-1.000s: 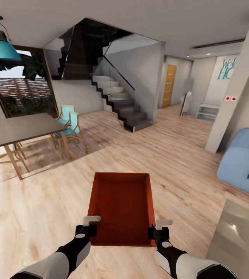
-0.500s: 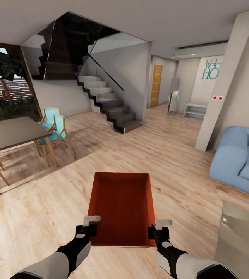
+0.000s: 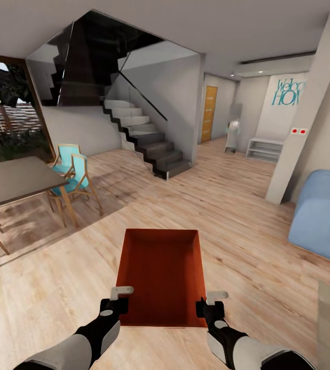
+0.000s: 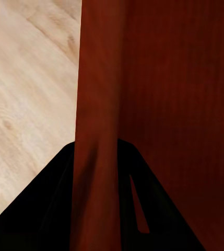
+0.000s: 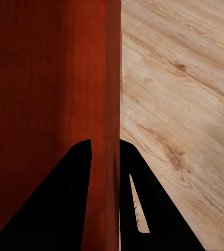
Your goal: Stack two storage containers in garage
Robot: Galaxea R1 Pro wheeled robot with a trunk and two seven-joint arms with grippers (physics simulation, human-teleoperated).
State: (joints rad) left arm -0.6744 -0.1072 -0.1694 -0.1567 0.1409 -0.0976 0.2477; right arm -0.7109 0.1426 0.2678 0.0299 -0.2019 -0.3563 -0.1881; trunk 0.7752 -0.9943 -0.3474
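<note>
Your left gripper [image 4: 97,180] has its two dark fingers [image 4: 49,209] straddling the thin upright wall of the orange-red rectangular storage container [image 4: 169,89], one finger on either face, pinching it. On one side of that wall you see the container's smooth red inner surface, in shade. On the other side lies the light wood plank floor [image 4: 28,89], well below the held wall.

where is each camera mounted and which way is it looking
Head view: on the robot's head, facing forward and down across the living room; both forearms, left gripper and right gripper hold the storage container.
Left wrist view: near the left gripper, along its jaws clamping a container wall.
Right wrist view: near the right gripper, likewise on the opposite wall.
Shared: container and wood floor.
</note>
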